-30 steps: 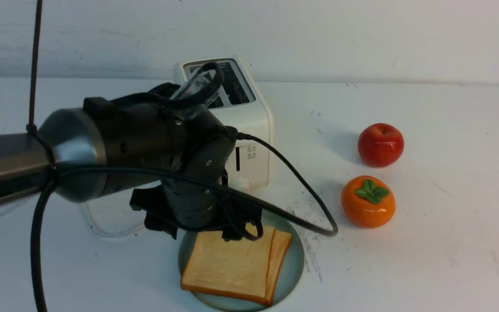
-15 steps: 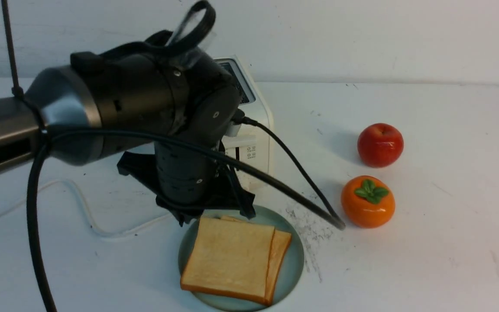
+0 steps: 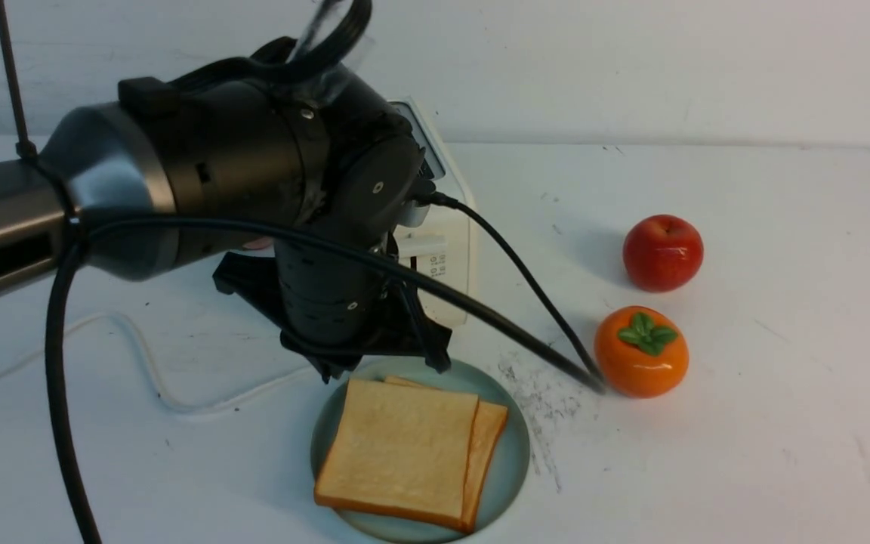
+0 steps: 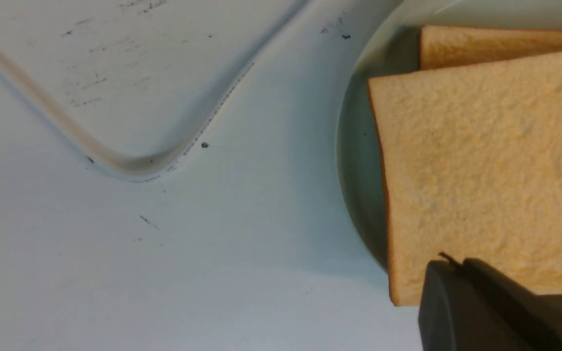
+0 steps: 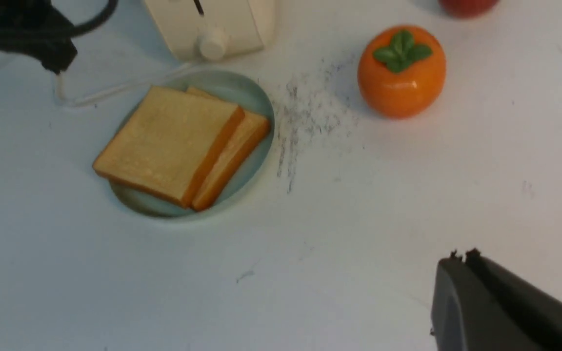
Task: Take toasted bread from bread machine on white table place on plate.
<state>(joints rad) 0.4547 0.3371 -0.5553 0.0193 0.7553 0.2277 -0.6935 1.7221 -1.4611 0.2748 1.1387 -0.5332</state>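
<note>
Evidently I'm nearly finished: both toasted bread [image 3: 397,449] slices lie stacked on the plate [image 3: 515,447]. My left gripper [image 4: 451,263] hovers over the plate's rim, pressed together and empty; my right gripper [image 5: 461,256], likewise, well apart.

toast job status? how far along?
Done: both toast slices lie overlapped on the plate. In hand: nothing; left gripper is shut and empty by the plate's far edge, right gripper shut over the table. Left: apparently nothing, though the left arm hides the toaster slots.
</note>
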